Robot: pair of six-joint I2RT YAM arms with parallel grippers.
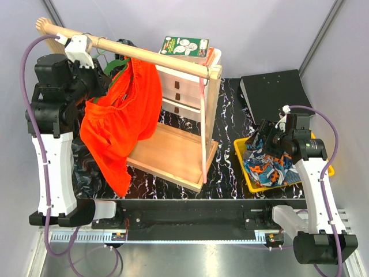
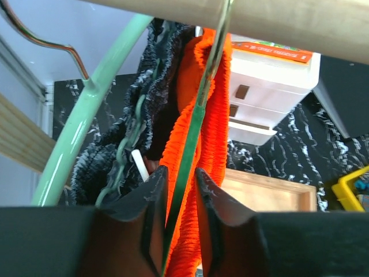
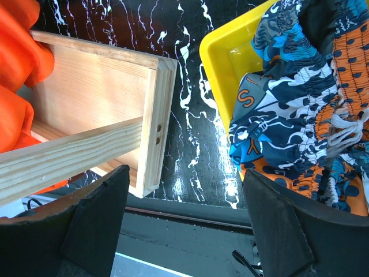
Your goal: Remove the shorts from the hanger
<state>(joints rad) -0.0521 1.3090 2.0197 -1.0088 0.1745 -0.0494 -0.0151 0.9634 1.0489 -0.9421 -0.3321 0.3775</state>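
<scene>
Up at the left end of the wooden rod (image 1: 144,55), my left gripper (image 2: 180,173) sits just under the rail with its fingers set to a narrow gap. The thin arm of a dark green hanger (image 2: 193,124) runs down through that gap with a sliver of space on either side, so I am not pinching it. The plain orange shorts (image 1: 124,121) hang from the rod right against that arm. Their gathered waistband is bunched just behind my fingertips and their legs droop toward the rack's wooden base (image 1: 173,153). Beside them, on a mint-green hanger (image 2: 86,109), hang the dark patterned shorts (image 2: 164,69), touching the orange pair. My right gripper (image 3: 184,190) hovers above the yellow tray on the black marbled table (image 3: 190,115). Its fingers are spread wide with nothing between them. The blue, orange and white shorts (image 3: 288,109) lie crumpled in that tray.
</scene>
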